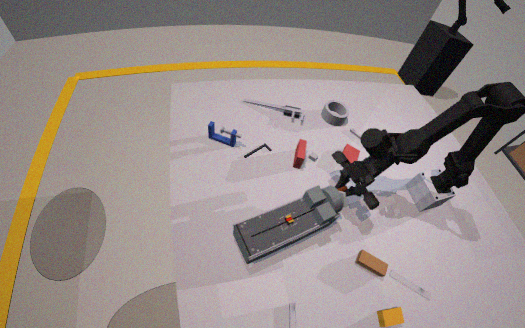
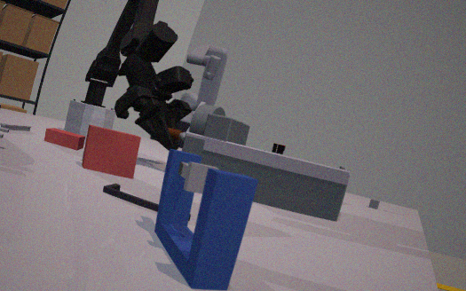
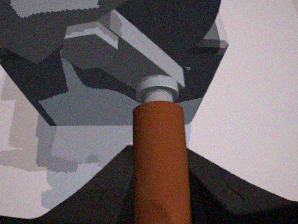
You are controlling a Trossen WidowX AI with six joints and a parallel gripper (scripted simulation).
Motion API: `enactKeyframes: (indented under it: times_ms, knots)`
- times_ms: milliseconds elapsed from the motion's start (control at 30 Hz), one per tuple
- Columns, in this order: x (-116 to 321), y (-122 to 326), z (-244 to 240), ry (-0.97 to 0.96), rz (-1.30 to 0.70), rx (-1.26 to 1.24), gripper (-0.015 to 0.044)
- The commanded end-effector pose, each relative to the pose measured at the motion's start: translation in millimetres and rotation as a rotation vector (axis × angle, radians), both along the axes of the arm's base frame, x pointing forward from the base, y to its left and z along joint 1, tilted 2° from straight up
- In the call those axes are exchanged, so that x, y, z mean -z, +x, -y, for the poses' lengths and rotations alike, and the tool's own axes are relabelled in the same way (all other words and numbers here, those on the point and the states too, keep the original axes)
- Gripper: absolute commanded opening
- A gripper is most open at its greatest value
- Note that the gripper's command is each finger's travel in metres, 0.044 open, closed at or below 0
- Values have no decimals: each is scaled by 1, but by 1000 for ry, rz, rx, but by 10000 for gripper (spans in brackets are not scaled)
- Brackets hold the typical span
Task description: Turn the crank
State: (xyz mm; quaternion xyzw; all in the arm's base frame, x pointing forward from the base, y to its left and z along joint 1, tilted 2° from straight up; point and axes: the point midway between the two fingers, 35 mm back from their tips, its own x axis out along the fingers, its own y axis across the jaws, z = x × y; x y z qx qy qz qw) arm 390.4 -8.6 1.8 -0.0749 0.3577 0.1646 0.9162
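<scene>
The grey machine [image 1: 266, 239] [image 2: 298, 191] lies on the table, its long top slotted. The slide's small red pointer [image 1: 289, 220] sits around the middle of the slot with yellow beside it; in the top view it is too small to tell whether it is exactly level with the brass marks. My gripper [image 1: 343, 189] [image 2: 172, 137] [image 3: 153, 155] is shut on the orange crank handle [image 3: 159, 130] at the machine's hub end. The grey crank arm [image 3: 145, 52] slants from the handle's collar up and left in the wrist view. The fingertips are partly hidden behind the handle.
A blue clamp [image 1: 222, 137] [image 2: 218, 235], a black hex key [image 1: 257, 150] and a red block [image 1: 299, 154] [image 2: 111, 153] lie beyond the machine in the top view. A brown block [image 1: 372, 263] and a yellow block [image 1: 390, 317] lie on its near side. A grey ring [image 1: 335, 118] stands farther back.
</scene>
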Motion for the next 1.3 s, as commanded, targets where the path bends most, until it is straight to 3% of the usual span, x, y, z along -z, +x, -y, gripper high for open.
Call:
enactKeyframes:
  times_ms: [0, 1267]
  knots:
    - [-6, 2, 7, -5, 15, 9, 0]
    - [-19, 2, 11, -5, 15, 9, 0]
